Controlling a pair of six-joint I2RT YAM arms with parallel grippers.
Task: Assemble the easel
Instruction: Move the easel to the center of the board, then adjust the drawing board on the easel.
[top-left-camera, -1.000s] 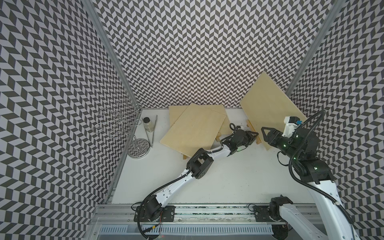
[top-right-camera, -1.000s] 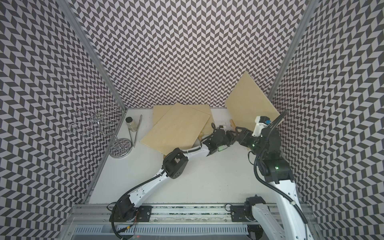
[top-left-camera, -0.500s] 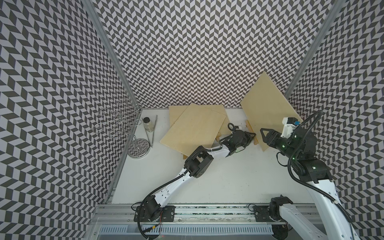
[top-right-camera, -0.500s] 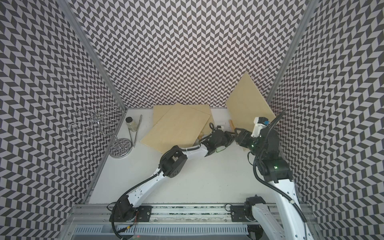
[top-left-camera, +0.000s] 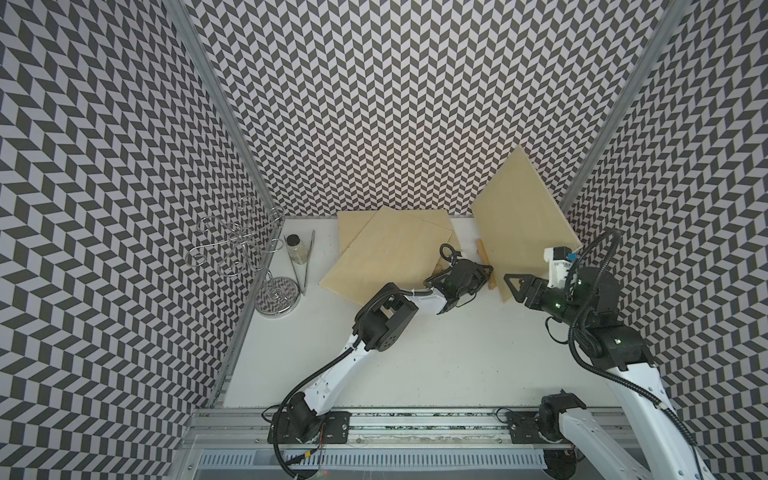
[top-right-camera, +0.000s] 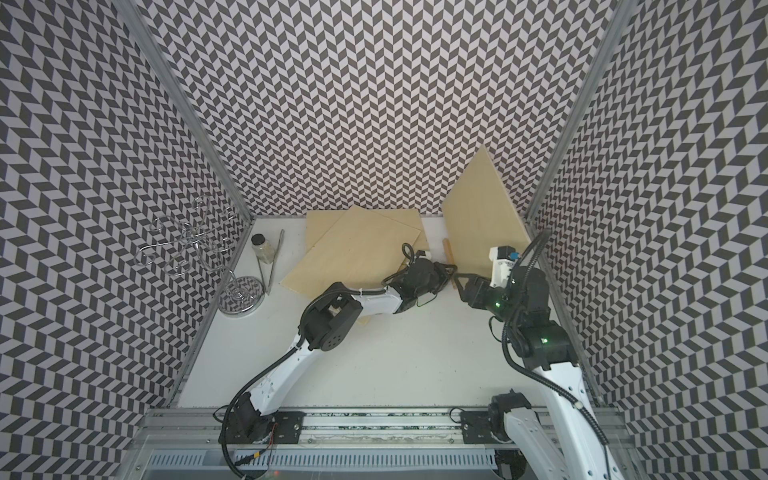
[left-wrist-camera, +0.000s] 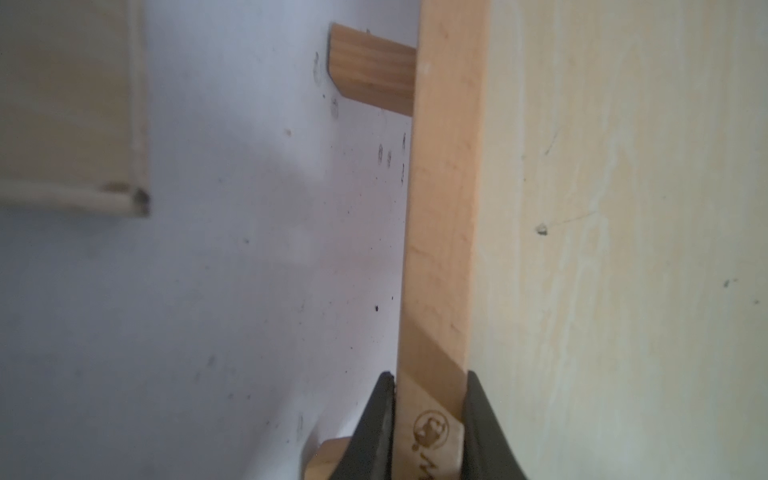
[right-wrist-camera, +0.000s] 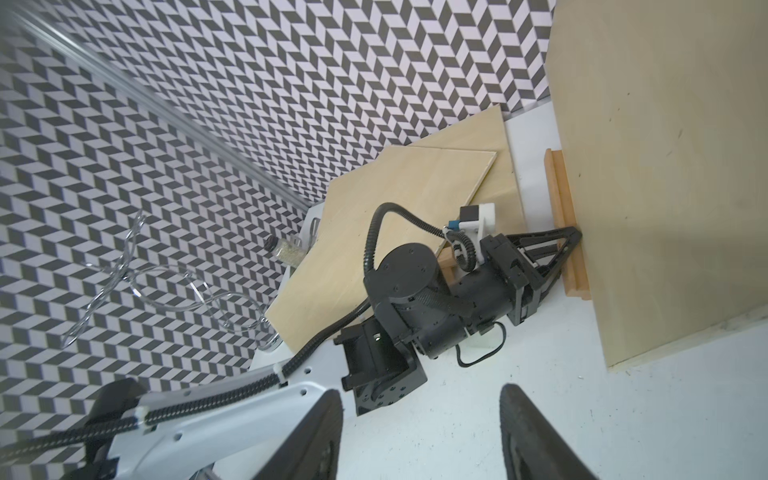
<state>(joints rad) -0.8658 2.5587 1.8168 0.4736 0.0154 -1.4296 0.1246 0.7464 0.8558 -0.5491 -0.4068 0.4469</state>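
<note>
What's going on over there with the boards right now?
The left tool is shut on the end of a wooden strip that runs along the bottom edge of the tilted board in the back right corner. The right tool is open and empty, hovering over the table near that board's lower corner. Two more boards lie overlapped at the back of the table. No finished easel is visible yet.

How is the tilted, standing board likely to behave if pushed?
The board looks thin and flat with no sag, so probably stiff and light. It stands tilted on one edge against the wooden strip, so a push could well tip or slide it.
</note>
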